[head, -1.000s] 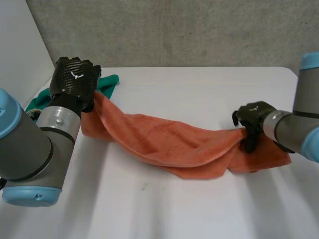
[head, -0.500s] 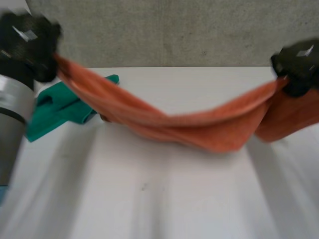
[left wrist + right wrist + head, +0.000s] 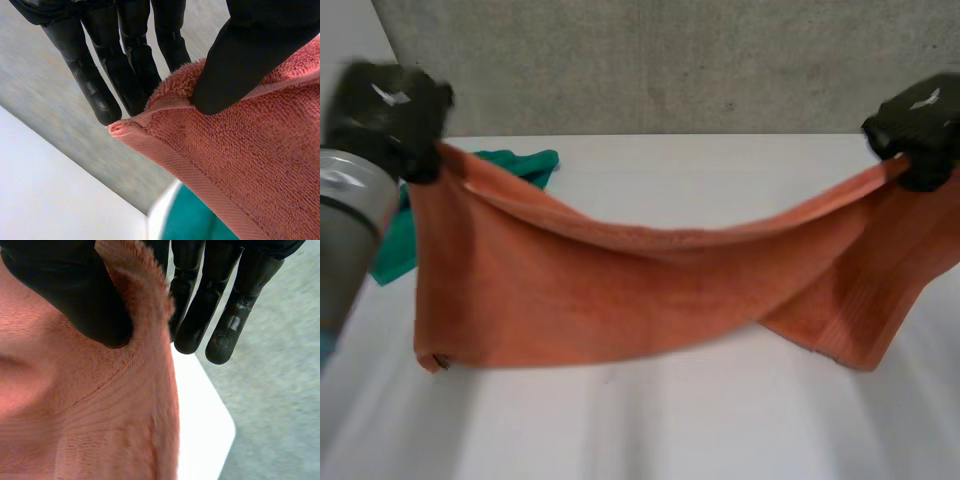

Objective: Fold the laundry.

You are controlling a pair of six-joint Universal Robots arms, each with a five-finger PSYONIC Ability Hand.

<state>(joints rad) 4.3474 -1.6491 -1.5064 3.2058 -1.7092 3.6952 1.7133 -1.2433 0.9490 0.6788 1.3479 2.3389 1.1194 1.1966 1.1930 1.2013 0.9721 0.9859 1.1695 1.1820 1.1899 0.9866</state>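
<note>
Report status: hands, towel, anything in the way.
Left hand pinches orange towel corner; right hand pinches its other end. Towel hangs between, sagging. Green cloth lies behind it.

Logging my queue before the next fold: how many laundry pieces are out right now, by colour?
Orange towel: 1, pinched at a corner by the left hand and along its edge by the right hand
Green cloth: 1, lying on the table behind the towel's left end
Total: 2
</note>
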